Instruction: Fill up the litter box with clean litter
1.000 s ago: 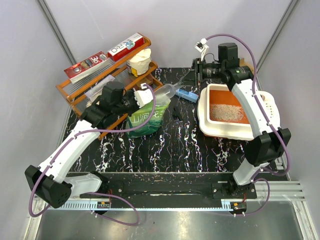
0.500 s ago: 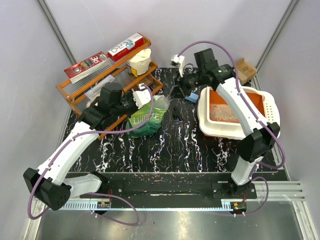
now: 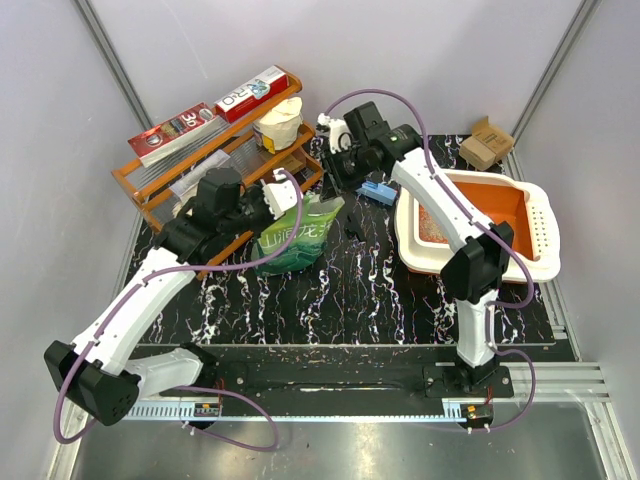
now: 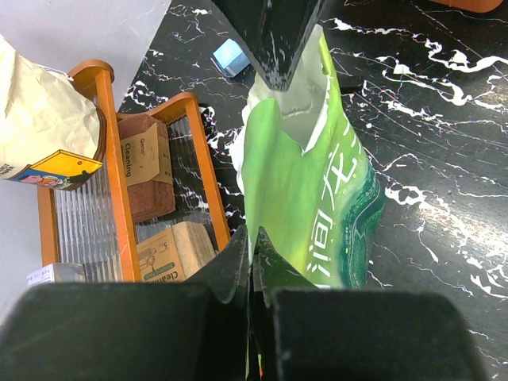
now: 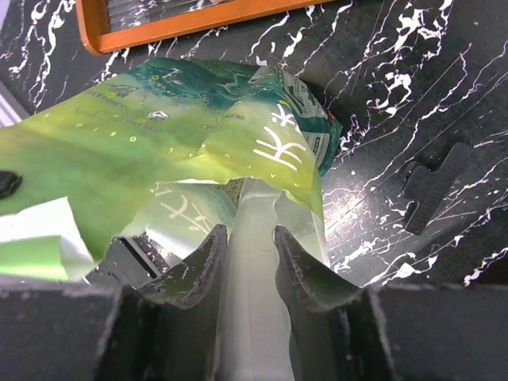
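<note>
The litter box [image 3: 470,265], white-rimmed with an orange inside, sits at the right. A patch of clean litter [image 3: 432,226] lies at its left end. The glossy green pouch [image 3: 290,240] stands left of centre, its torn top open. My left gripper [image 3: 285,196] is shut on the pouch's side edge; in the left wrist view [image 4: 252,238] the jaws are pressed together on the pouch [image 4: 309,182]. My right gripper [image 3: 336,170] is at the pouch's top, left of the box. In the right wrist view [image 5: 248,230] its fingers grip a pale, translucent scoop that reaches into the pouch.
An orange wire rack [image 3: 200,172] with toothpaste boxes [image 3: 215,110] and a paper bag [image 3: 278,125] stands at the back left. A small blue item [image 3: 377,190] and a black piece [image 3: 352,228] lie between pouch and box. A cardboard box [image 3: 486,142] sits behind the litter box.
My right arm has swung left from beside the litter box to over the pouch, keeping hold of the translucent scoop, now dipped into the pouch. The left arm has barely moved.
</note>
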